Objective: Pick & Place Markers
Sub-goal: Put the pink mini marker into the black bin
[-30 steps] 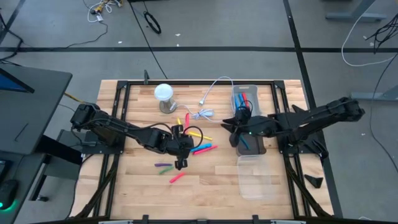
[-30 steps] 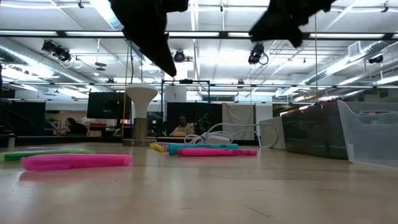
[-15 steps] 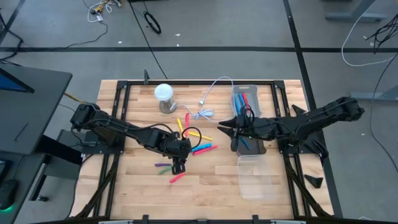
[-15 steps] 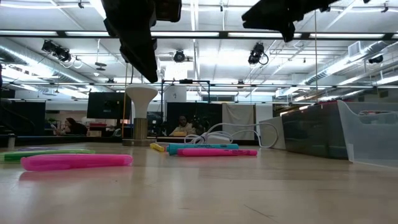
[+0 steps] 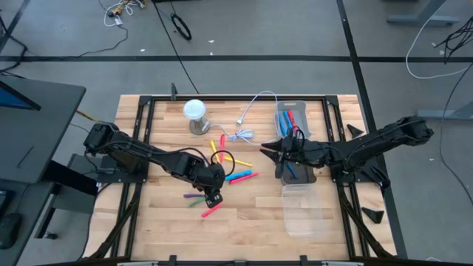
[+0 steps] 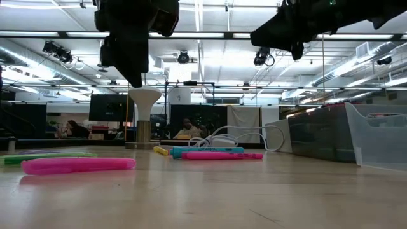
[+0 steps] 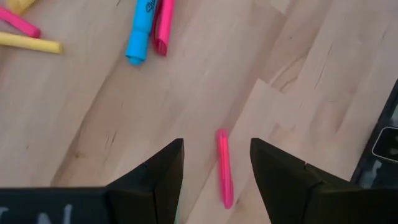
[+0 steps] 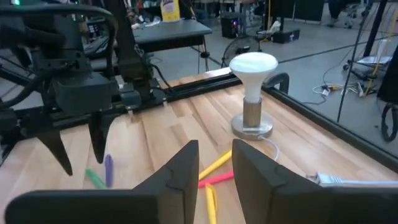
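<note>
- The table (image 5: 251, 222) is pale, smooth wood planks.
- The markers (image 7: 224, 168) look like smooth, glossy plastic.
- The bin (image 5: 307, 214) is clear plastic.
- The gripper fingers (image 7: 283, 180) are matt black.

Bare surface (image 5: 244, 218) lies open in front of the scattered markers (image 5: 235, 171). Behind them, the white lamp (image 5: 195, 112) and white cable (image 5: 247, 118) stand in the way; beside them, the clear bin (image 5: 306, 214) blocks passage.
</note>
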